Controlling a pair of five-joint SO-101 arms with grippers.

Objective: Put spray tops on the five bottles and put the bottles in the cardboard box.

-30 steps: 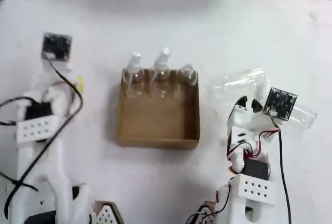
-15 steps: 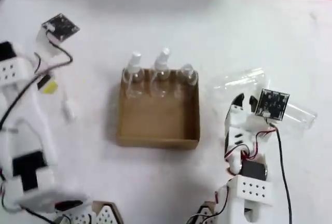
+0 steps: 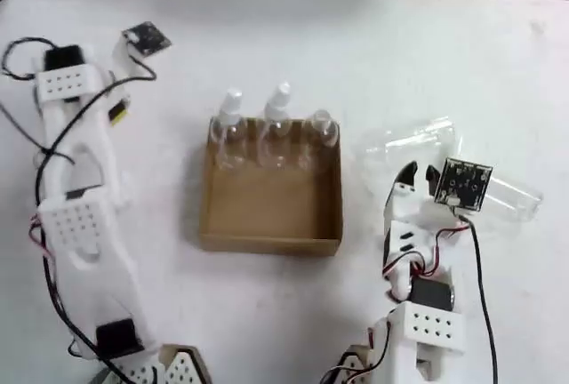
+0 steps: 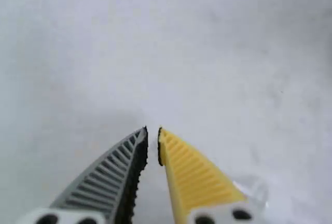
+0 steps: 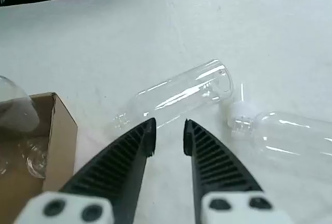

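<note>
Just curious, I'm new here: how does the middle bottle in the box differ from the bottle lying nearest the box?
The middle bottle stands upright in the box; the lying bottle is on its side on the table. The middle bottle wears a white spray top; the lying bottle's neck looks bare. Both are clear.

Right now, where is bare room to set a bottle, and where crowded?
Free: the cardboard box floor in front of the three standing bottles; the table between box and left arm. Crowded: right of the box, two lying bottles by the right gripper.
</note>
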